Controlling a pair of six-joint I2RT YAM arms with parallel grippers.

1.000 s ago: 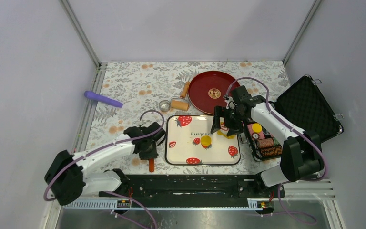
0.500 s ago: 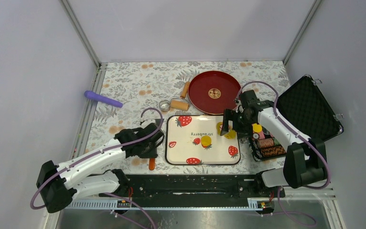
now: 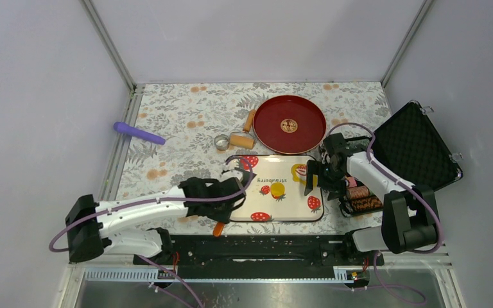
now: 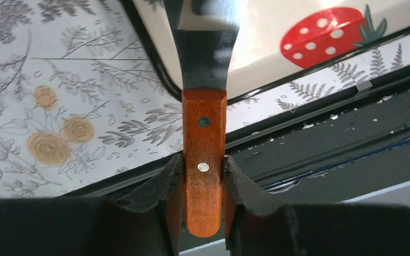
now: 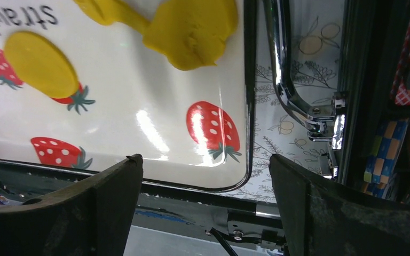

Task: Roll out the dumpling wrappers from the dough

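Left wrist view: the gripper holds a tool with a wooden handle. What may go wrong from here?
1. The left gripper clamps the scraper only at the end of its wooden handle, so the tool may twist or slip once its blade presses down.
2. The blade reaches over the rim of the tray and might catch it and shift the tray.
3. The open right gripper hangs near the dough; a finger might dent it.

The floral-clothed table (image 3: 180,109) is carrying a strawberry-print tray (image 3: 282,203) near its front edge, with a round red plate (image 3: 271,126) lying just behind it. A small wooden roller (image 3: 243,139) and a metal ring (image 3: 221,142) are resting left of the plate, a purple rod (image 3: 138,133) is lying farther left, and an open black case (image 3: 414,144) is sitting at the right.
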